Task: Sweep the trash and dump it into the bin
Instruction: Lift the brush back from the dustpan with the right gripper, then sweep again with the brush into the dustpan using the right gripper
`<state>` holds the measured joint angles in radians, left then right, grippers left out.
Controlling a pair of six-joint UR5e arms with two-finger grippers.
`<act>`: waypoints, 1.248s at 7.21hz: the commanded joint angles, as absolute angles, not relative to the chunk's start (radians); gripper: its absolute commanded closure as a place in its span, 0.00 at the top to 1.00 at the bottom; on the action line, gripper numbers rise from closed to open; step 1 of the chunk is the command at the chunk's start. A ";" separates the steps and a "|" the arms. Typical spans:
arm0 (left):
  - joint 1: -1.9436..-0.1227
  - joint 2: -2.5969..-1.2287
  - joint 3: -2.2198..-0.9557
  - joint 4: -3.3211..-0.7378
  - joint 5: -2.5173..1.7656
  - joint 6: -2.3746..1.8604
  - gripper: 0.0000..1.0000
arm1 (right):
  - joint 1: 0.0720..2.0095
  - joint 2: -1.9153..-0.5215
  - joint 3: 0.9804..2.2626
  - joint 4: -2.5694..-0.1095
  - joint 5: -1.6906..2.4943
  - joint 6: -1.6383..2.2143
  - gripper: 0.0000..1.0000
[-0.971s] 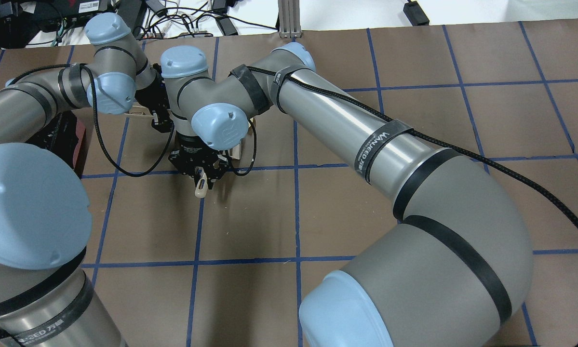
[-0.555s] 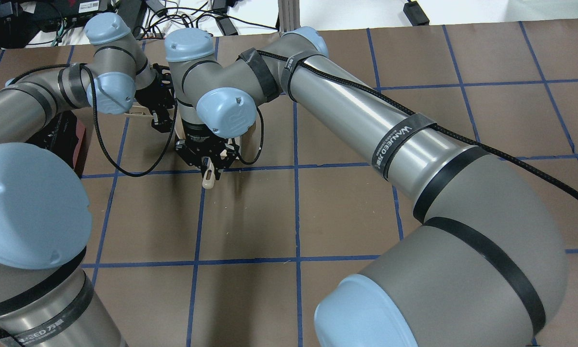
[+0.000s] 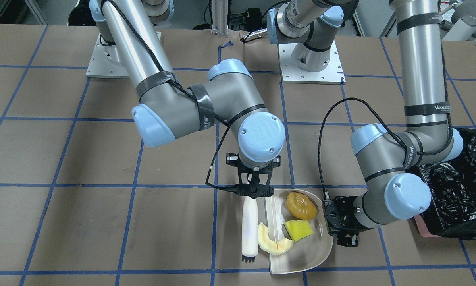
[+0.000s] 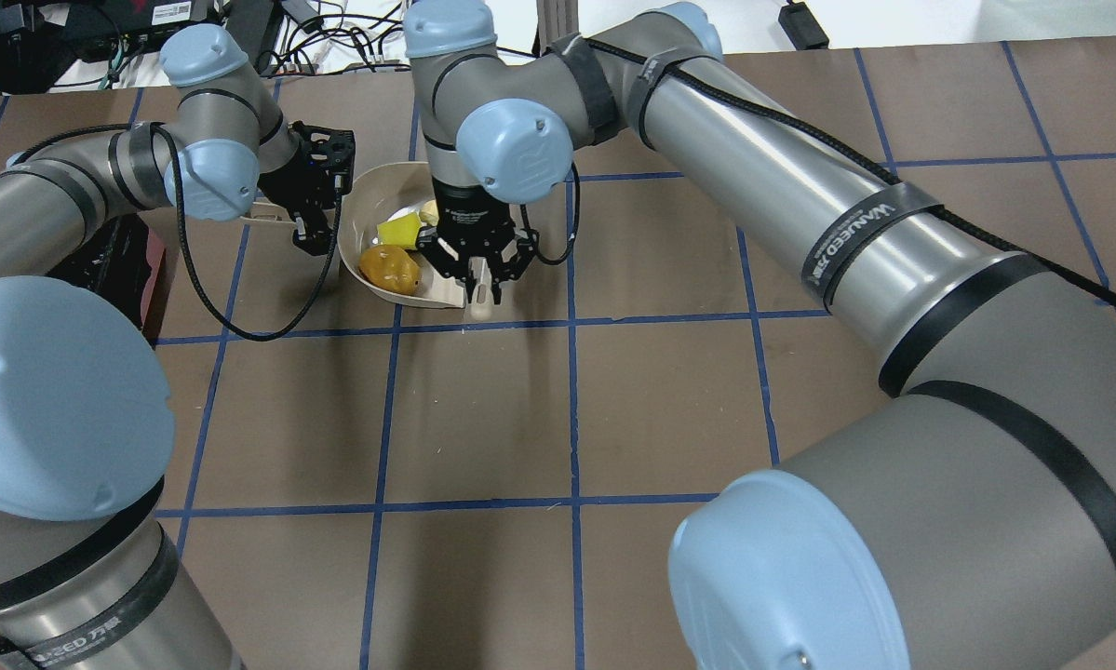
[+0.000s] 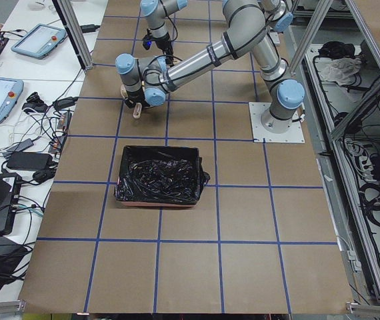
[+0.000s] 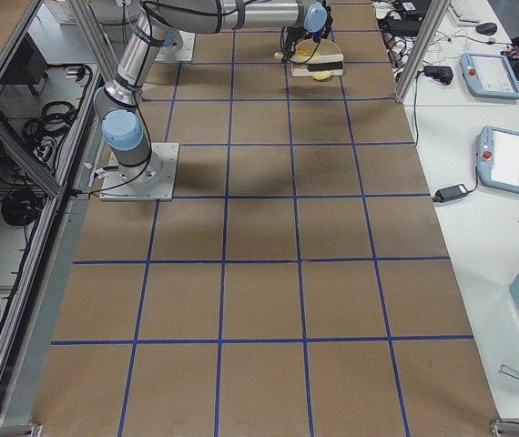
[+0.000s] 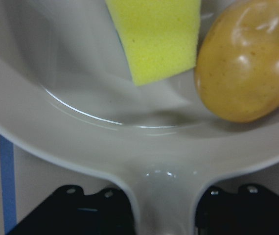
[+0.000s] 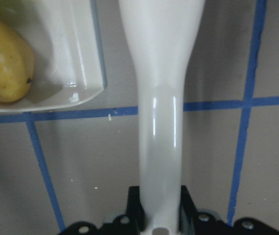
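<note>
Cream slice [image 3: 271, 240] overhangs the dustpan [image 3: 301, 258] lip. Right end effector [image 8: 159, 215], gripping the brush [image 3: 249, 224], should nudge it in; left end effector [image 7: 161, 210] grips the dustpan.

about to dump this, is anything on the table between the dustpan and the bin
Nothing loose shows between the dustpan and the bin; only the left arm's own wrist sits there, its left gripper on the pan's handle. The cream crescent slice lies across the pan's open lip and might slip off.
</note>
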<state>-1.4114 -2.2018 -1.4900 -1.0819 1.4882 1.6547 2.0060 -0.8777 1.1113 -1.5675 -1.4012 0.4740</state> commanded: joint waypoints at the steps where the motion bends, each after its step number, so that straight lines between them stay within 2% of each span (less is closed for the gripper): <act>1: -1.401 -2.200 -1.491 -1.085 1.433 1.658 0.00 | 1.959 -0.836 1.108 -1.562 -1.414 0.410 0.00; 9: -1.402 -2.200 -1.496 -1.085 1.433 1.666 0.00 | 2.040 -0.761 1.098 -1.667 -1.339 0.552 0.00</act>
